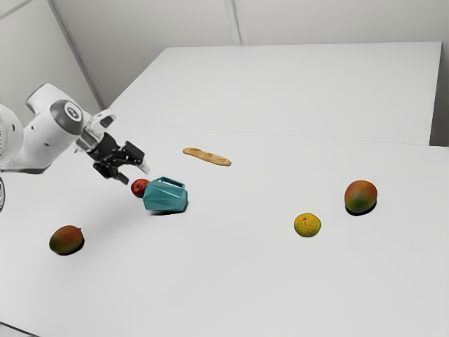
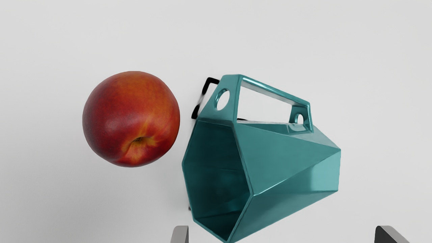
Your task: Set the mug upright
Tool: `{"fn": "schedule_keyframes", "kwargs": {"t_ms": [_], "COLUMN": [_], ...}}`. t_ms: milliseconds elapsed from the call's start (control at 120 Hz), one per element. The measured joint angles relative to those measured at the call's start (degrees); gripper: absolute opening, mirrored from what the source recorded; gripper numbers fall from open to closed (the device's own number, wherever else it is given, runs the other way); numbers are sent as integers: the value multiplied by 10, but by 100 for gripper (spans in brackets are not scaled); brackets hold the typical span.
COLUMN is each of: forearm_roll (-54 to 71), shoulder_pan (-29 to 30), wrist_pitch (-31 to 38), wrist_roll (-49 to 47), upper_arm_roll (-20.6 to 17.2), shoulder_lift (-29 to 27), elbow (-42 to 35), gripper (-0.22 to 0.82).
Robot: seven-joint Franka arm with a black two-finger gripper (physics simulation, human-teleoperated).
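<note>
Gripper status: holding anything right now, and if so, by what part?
Nothing held. The gripper is open, jaws wide apart with neither touching the teal mug, which lies on its side on the table.

Pale, plain walls (image 1: 168, 24) with a narrow vertical strip (image 1: 236, 22) stand behind the white table (image 1: 280, 295) in soft, even light.

the red fruit (image 2: 131, 114) crowds the mug's (image 2: 290, 162) open mouth, leaving a narrow gap; past the mug's base, wide room runs to the yellow fruit (image 1: 307, 225); off its handle side lies the bread (image 1: 207, 156), well apart.
</note>
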Motion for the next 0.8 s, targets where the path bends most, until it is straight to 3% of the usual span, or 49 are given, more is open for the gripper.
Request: {"fn": "schedule_keyframes", "kwargs": {"t_ms": [800], "forearm_roll": [-198], "shoulder_pan": [-2], "wrist_pitch": [0], "wrist_roll": [135], "upper_arm_roll": [0], "shoulder_lift": [64], "elbow": [-22], "gripper": [60]}}
